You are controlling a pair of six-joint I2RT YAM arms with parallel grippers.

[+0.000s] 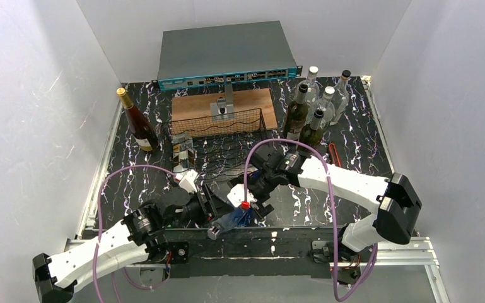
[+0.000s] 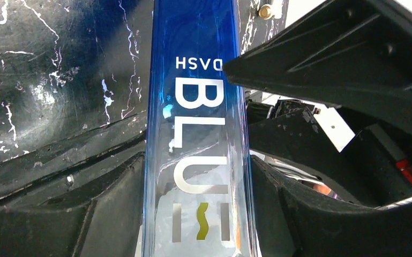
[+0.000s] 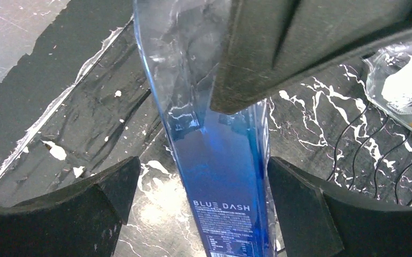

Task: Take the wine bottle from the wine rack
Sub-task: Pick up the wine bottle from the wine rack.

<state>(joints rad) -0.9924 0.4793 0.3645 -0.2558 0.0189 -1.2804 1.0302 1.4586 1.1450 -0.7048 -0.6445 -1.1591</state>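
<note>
The wine bottle (image 1: 233,221), clear blue glass lettered BLUE DASH, slants low over the table's front edge, in front of the black wire wine rack (image 1: 227,136). My left gripper (image 1: 211,213) is shut on the bottle's body (image 2: 198,134), a black finger (image 2: 102,214) pressed against each side. My right gripper (image 1: 252,202) stands open astride the same bottle (image 3: 219,160). Its left finger (image 3: 85,214) is well clear of the glass and its right finger (image 3: 311,214) is close beside it. Rack wires (image 3: 386,160) show at the right of the right wrist view.
Behind the rack lie a brown wooden board (image 1: 221,104) and a grey network switch (image 1: 224,53). Several upright bottles (image 1: 315,107) cluster at the back right. One dark bottle with a gold cap (image 1: 137,123) stands at the back left. White walls enclose the table.
</note>
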